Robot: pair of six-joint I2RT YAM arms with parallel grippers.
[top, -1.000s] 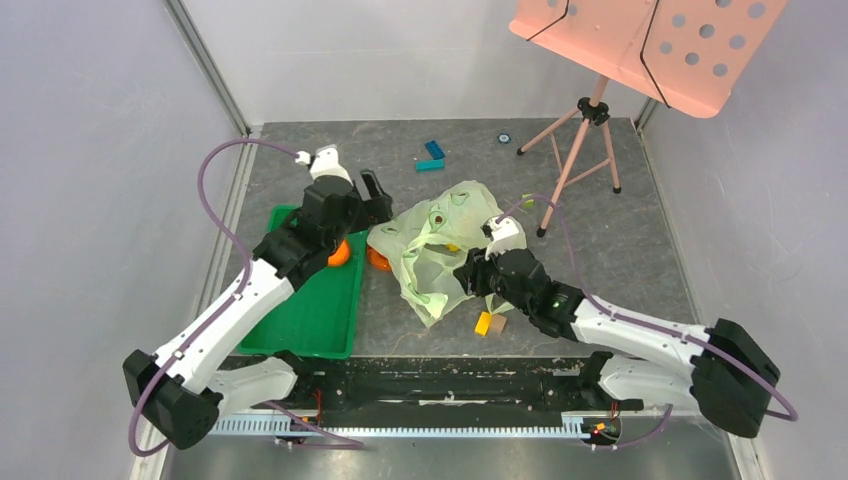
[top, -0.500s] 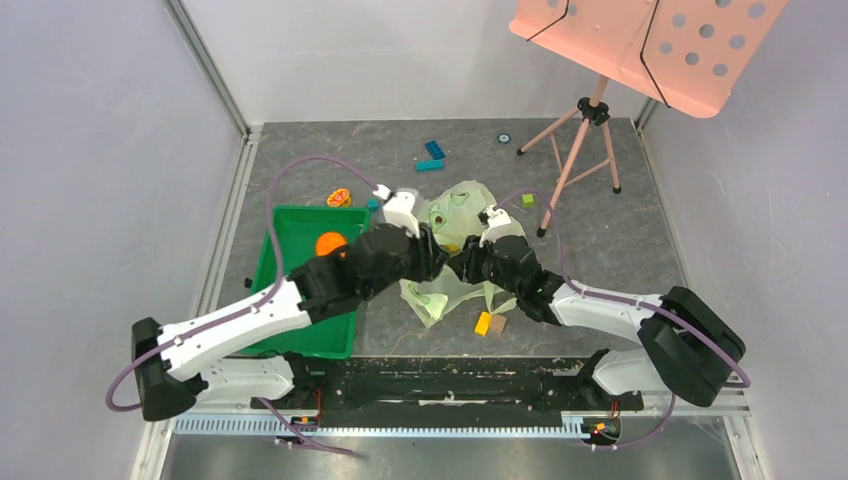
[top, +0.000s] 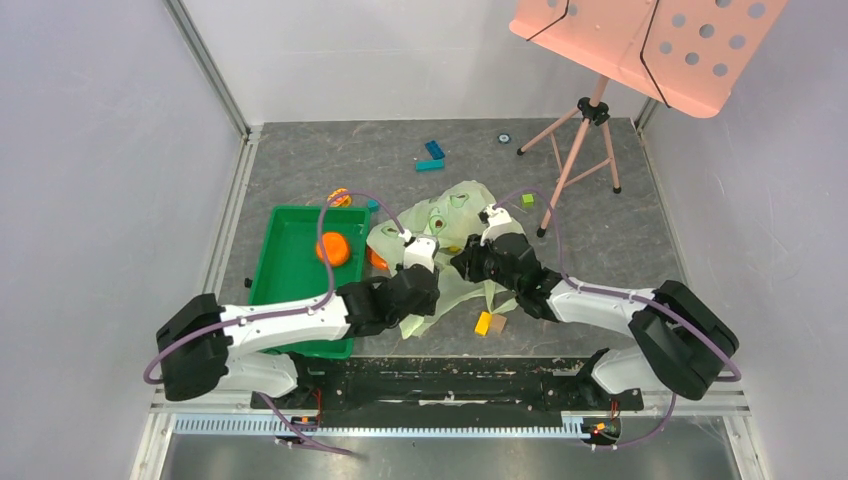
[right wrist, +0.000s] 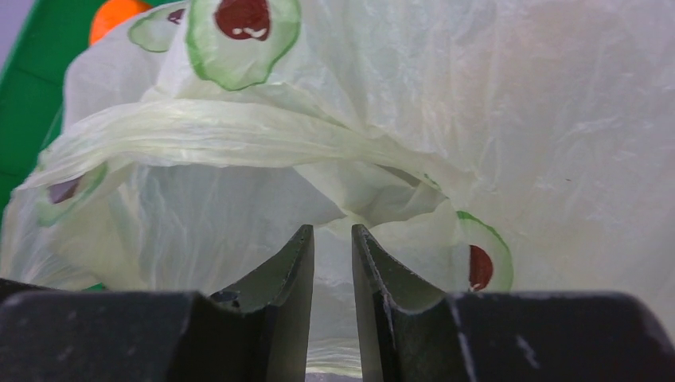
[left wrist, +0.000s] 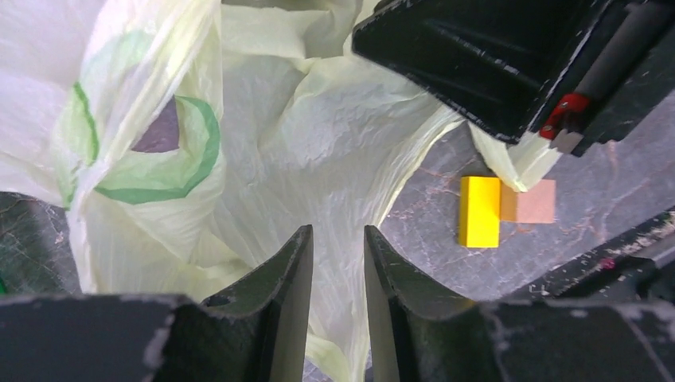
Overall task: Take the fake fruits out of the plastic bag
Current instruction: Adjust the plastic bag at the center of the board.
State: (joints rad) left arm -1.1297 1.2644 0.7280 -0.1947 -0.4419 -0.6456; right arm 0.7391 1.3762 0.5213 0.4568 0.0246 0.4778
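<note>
Left gripper (left wrist: 338, 239) bears on the near left part of the plastic bag (top: 455, 205), its jaws drawn to a narrow slit still closing, with none of the pale film caught between them yet. Its arm reaches in low from the near left, across the near right corner of the green tray (top: 290, 295). The right gripper (right wrist: 333, 239) meets the bag from the right, just beside the left one, and its jaws too are nearly together, with no film pinched between them yet.

The bag lies crumpled in the middle of the table, just right of the tray, with its far part spread flat. A round orange fruit (top: 333, 248) sits in the far right part of the tray, apart from the bag. A second orange piece (top: 377, 260) lies between the tray's right edge and the bag; what it is I cannot tell.

Near the bag's near edge, a yellow block (left wrist: 479, 211) touches a tan block (left wrist: 533, 203). Two blue blocks (top: 432, 155) lie at the far side, and a pink music stand (top: 640, 40) stands at the far right.
</note>
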